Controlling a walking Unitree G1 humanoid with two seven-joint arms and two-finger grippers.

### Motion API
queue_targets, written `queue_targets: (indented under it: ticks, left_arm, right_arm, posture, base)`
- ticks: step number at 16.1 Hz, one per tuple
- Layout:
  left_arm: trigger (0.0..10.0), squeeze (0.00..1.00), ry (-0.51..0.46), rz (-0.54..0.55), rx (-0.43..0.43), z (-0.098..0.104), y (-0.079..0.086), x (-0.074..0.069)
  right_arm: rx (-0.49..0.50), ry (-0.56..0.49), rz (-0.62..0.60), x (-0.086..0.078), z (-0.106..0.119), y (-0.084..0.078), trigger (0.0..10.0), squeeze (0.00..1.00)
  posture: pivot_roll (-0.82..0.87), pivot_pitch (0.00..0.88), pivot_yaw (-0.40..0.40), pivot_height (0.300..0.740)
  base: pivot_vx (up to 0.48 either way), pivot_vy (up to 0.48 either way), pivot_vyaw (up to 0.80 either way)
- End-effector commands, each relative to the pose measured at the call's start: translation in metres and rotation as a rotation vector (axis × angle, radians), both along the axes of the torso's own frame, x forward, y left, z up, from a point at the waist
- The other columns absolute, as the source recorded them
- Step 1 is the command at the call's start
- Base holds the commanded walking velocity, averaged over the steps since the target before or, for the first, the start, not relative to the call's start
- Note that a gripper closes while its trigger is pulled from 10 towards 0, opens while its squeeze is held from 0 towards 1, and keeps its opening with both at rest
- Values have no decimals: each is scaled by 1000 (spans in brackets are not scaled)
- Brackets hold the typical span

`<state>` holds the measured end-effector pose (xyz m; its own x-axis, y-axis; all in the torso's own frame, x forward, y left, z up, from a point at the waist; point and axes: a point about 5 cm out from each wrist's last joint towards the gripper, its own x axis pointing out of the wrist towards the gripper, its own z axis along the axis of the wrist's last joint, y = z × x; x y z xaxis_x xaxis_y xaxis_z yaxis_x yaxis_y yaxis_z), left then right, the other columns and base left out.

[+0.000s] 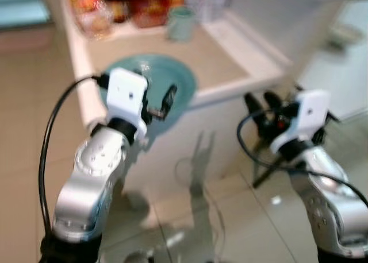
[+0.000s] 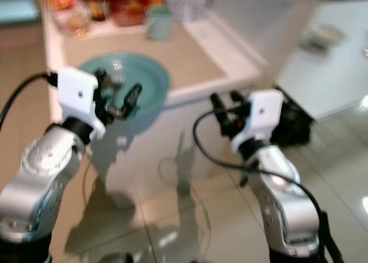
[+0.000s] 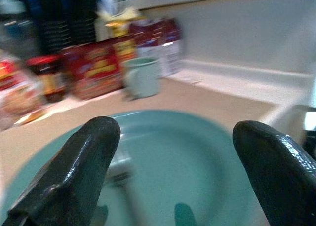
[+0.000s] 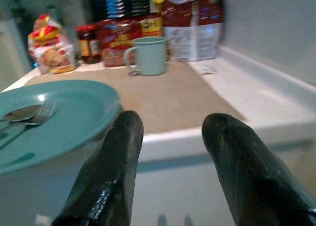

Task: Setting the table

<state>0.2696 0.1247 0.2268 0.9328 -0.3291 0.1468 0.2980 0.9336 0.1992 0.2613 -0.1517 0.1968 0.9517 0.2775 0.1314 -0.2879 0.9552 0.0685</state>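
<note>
teal plate (image 4: 59,122) on counter edge, fork (image 4: 34,115) on it | left gripper (image 1: 158,105) over plate, jaws wide, empty | right gripper (image 2: 227,111) short of counter edge, jaws apart

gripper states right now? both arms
Left gripper: open, empty, over the teal plate.
Right gripper: open, empty, short of the table edge.

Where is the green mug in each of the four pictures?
Left eye view: mug at the top middle, behind the teal plate.
Right eye view: mug at the top, left of middle.
Left wrist view: mug above the plate, near the middle.
Right wrist view: mug upper middle.
Shared landmark: the red packets behind it.
</note>
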Motion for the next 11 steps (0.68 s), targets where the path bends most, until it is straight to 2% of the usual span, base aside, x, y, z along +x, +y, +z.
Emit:
queue_targets:
  ticks: [1, 4, 8, 10, 11]
  left_arm:
    - [10000, 0, -3, 14, 0, 1, 3, 0]
    - [10000, 0, -5, 4, 15, 3, 1, -2]
    - [10000, 0, -4, -13, -16, 7, 1, -1]
    - [10000, 0, 42, -27, -21, 7, -1, 1]
    - [10000, 0, 131, -77, 42, 3, -2, 2]
  right_arm:
    - [-11, -14, 21, -1, 4, 4, 10000, 0]
    - [16, -12, 28, -3, 4, -1, 10000, 0]
    - [20, -22, 37, -4, 8, -5, 10000, 0]
    - [13, -13, 65, -5, 8, -6, 10000, 0]
    - [1, 9, 97, -5, 8, -7, 10000, 0]
  posture:
    - [43, 51, -63, 740]
    - [53, 60, -67, 740]
    - [51, 70, -76, 740]
    - [56, 72, -77, 740]
    - [58, 74, -80, 740]
  base:
    - [375, 0, 800]
    - [372, 0, 0]
    - [0, 0, 0]
    - [0, 0, 0]
    - [0, 0, 0]
